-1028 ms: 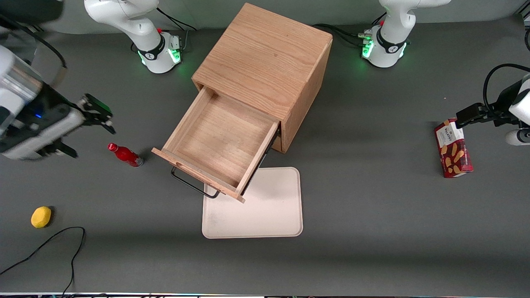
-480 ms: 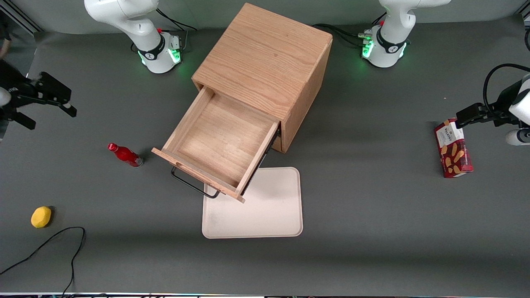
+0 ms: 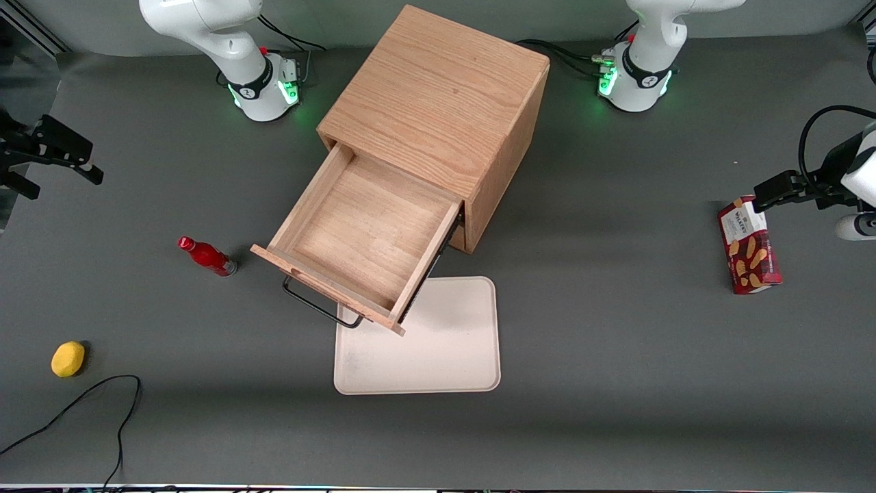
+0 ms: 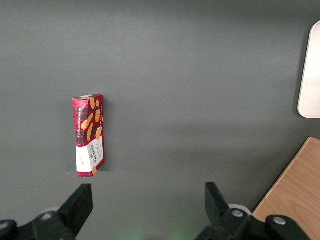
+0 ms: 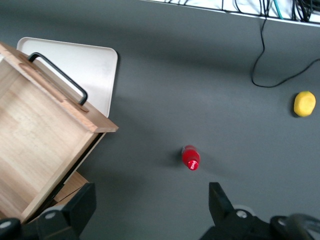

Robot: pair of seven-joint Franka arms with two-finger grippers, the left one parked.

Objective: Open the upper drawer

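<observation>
Over at the working arm's end of the dark grey desk (image 3: 616, 356), the black two-fingered hand (image 3: 51, 161) hangs in the air with its fingers spread wide and nothing between them, well apart from the cabinet. Nearest to it stands a small red bottle (image 3: 207, 256) with a red cap, upright on the desk, and nearer the front camera lies a round yellow fruit-like lump (image 3: 68, 359) beside a loose black cable (image 3: 82, 404). Further along sits the light oak cube cabinet (image 3: 438, 103), and its upper drawer (image 3: 363, 233) is pulled far out, showing a bare shallow wooden box inside. Its black wire bar handle (image 3: 321, 308) juts over the edge of a flat cream rectangular tray (image 3: 438, 349) lying in front of the cabinet.
</observation>
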